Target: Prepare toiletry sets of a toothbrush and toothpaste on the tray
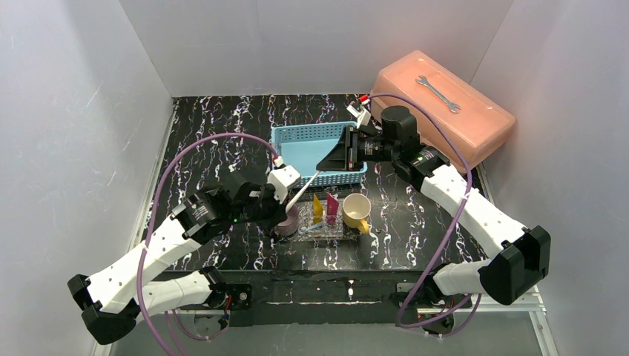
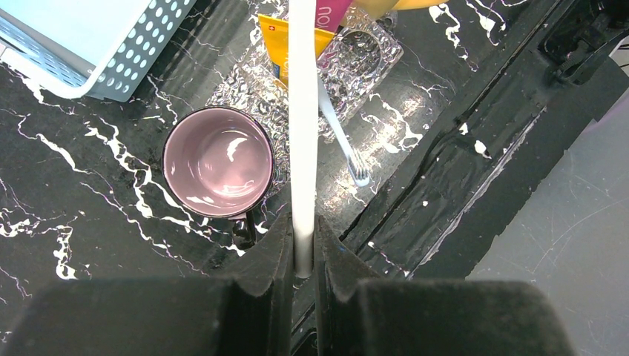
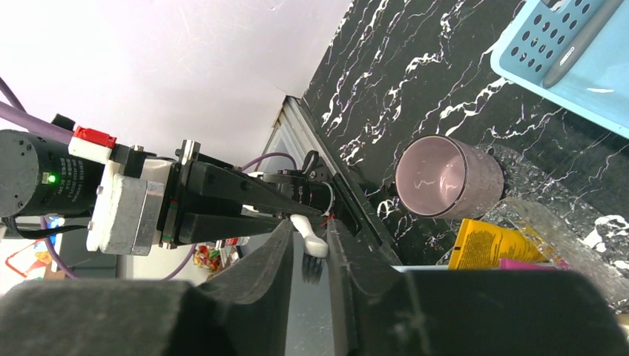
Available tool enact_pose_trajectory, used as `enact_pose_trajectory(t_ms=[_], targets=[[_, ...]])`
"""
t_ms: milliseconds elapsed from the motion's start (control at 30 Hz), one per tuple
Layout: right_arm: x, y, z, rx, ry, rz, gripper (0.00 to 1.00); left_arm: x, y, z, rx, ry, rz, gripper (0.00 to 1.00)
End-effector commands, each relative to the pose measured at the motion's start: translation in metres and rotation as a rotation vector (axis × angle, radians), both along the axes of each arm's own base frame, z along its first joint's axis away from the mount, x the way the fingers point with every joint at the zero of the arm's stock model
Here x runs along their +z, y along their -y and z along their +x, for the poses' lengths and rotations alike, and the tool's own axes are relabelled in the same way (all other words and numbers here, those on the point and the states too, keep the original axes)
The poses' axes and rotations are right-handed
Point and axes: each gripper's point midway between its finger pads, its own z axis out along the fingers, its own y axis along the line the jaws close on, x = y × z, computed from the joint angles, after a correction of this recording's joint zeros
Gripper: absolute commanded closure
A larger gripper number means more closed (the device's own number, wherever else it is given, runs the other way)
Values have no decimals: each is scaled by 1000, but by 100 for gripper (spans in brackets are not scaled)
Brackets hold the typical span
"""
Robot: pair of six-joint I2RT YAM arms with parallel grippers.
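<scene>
My left gripper [image 1: 285,210] [image 2: 302,230] is shut on the handle end of a white toothbrush [image 1: 303,191] [image 2: 303,111], held in the air above the purple cup. Its bristled head [image 3: 311,248] lies between the fingers of my right gripper [image 1: 322,168] [image 3: 305,237], which stand apart with a gap on one side. The clear glittery tray [image 1: 315,232] [image 2: 363,55] holds a yellow tube [image 1: 317,205] [image 2: 276,44], a pink tube [image 1: 332,205] [image 2: 330,11] and a second pale toothbrush [image 2: 341,137], whose head sticks out over the tray's edge.
A purple cup [image 1: 288,221] [image 2: 217,162] stands at the tray's left end and a yellow cup [image 1: 357,210] at its right. A light-blue mesh basket [image 1: 311,144] [image 3: 571,67] sits behind, with a pen inside. A pink toolbox [image 1: 445,111] with a wrench is at the back right.
</scene>
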Motion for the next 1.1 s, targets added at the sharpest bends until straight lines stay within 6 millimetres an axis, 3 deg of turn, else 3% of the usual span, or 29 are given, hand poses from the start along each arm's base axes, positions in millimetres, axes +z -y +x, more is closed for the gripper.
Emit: enact_pose_trajectory(t_ms=[0,200,300,433,533,1067], targets=[[13,4,-9,23,29,35,73,2,-4,-2,-6,14,4,100],[15,3,-9,29,30,39,98,2,-3,-3,-10,11,5,100],[14,3,-10,32,31,38,99,2,-2,-3,-12,7,3,98],[14,5,-11,26,39,32,99,2,0,-4,-17,1,-5,66],[15,8,-12,19,59,29,99,3,2,-5,-22,0,-16,47],[12,42,-33,23,205,-140,99,32,16,-12,-20,-2,-177,3]])
